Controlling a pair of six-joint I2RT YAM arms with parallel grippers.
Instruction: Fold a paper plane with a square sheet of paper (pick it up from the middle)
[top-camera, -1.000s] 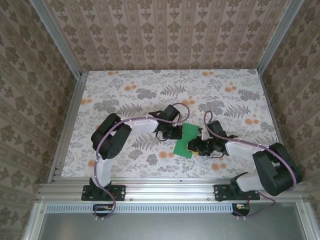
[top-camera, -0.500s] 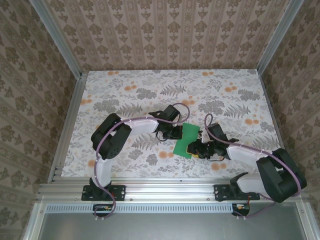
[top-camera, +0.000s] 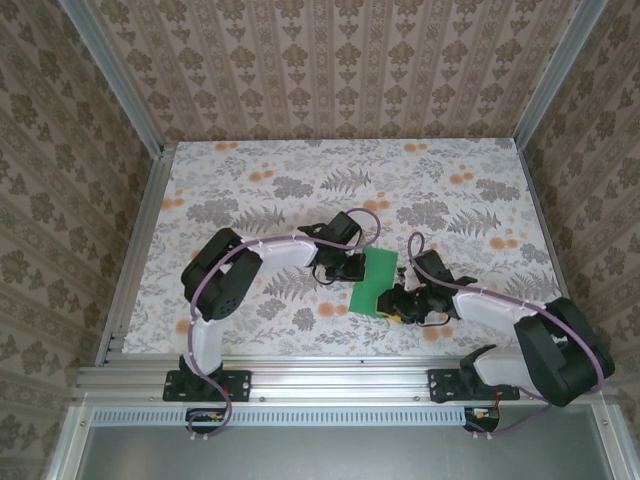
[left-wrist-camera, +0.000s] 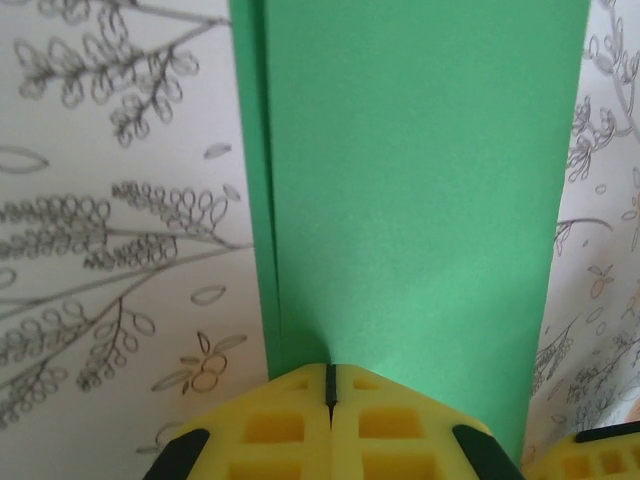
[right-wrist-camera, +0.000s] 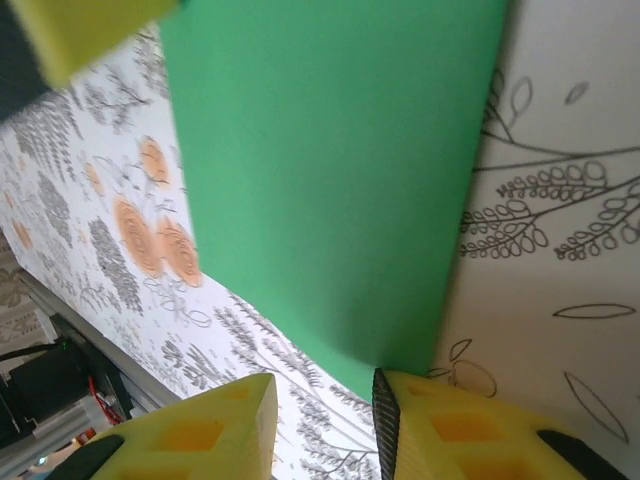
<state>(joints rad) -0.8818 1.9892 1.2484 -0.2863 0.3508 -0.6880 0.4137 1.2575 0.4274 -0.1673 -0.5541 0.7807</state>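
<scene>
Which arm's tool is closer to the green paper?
Left. The left tool is shut on the edge of the paper; the right tool is open at the other side, a paper corner just at its gap.

1. A floral tabletop (top-camera: 300, 180) (grey leaves on white) is spread beneath and around the left pincer (top-camera: 358, 268) and the right pincer (top-camera: 398, 303).
2. Wallpapered panels (top-camera: 340, 70) are set well beyond both pincers and to either side.
3. An aluminium rail (top-camera: 330, 380) is laid across on the pincers' near side.
4. Orange blossoms (right-wrist-camera: 150, 235) are printed near the right pincer, to its left in the wrist view.
</scene>
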